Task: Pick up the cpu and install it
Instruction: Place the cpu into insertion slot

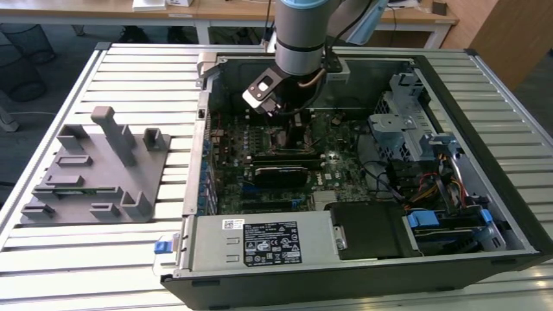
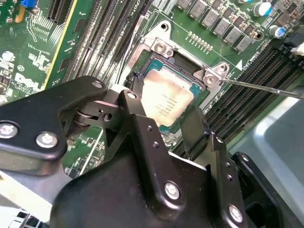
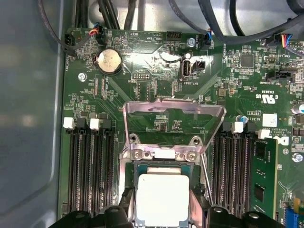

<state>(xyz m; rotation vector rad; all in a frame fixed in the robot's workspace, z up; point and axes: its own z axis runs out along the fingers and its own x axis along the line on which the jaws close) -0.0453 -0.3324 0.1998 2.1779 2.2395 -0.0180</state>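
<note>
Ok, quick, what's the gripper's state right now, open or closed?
Gripper: part open around the cpu, which lies in the open motherboard socket.

one corner and edge of the cpu (image 2: 167, 97) behind the black tool (image 2: 164, 102) in the second wrist view

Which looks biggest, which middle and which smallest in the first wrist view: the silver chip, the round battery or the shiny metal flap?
Largest: the metal flap. Next: the chip, though its lower part is cut off. Smallest: the round battery.
</note>
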